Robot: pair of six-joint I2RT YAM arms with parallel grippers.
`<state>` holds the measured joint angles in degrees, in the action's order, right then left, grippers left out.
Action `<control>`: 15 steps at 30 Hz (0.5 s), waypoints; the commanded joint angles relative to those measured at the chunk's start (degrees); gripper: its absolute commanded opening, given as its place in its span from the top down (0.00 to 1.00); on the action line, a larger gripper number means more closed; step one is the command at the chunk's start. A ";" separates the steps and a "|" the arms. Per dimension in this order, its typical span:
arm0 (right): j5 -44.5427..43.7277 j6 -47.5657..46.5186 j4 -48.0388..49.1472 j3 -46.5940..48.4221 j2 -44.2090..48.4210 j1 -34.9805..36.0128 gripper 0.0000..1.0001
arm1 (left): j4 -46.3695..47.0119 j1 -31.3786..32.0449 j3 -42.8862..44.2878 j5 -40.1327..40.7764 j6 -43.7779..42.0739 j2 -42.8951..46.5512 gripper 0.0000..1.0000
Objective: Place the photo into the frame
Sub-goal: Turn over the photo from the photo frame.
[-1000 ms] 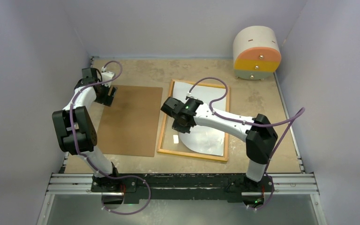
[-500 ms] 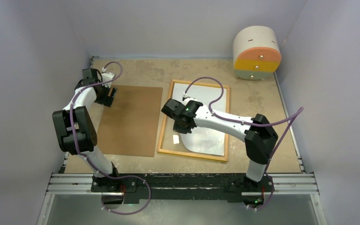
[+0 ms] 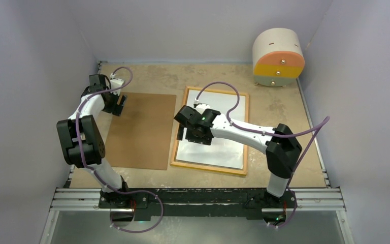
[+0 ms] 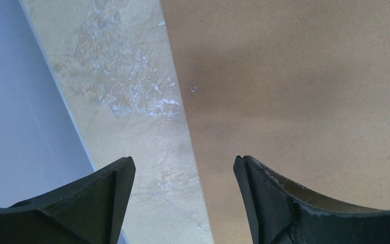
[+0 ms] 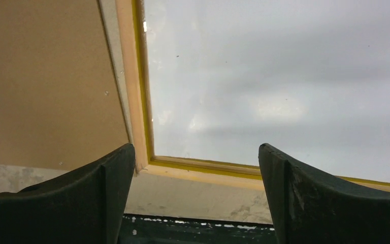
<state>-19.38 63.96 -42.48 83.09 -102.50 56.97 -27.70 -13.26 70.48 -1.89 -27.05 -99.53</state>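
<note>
Right gripper (image 3: 198, 135) spread wide, empty, hovering over the near-left part of the frame (image 3: 208, 169). The photo (image 3: 221, 152) lies flat inside it, pale side up. Left gripper (image 3: 120, 104) also wide, over the far-left corner of the backing board (image 3: 142, 132).

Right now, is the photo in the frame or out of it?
In: the photo, pale back up, lies flat within the frame border, filling it.

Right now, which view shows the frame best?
Top external: nearly the whole frame is in view, partly crossed by the right arm. Right wrist shows only one corner; left wrist shows none, just the brown board.
</note>
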 commanded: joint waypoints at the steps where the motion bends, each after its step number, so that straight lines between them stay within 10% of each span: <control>1: 2.09 -2.50 3.18 -1.41 4.30 -0.03 0.05 | 0.29 -0.02 0.53 -0.13 -0.45 0.39 0.22; 15: 14.75 -8.71 18.89 7.46 -4.51 -0.09 0.03 | -2.51 -5.85 8.55 1.22 -1.58 -4.47 0.25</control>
<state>-9.43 58.57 -30.11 82.59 -99.98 56.97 -29.54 -15.29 74.00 -1.89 -27.29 -101.89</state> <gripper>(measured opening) 0.972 0.760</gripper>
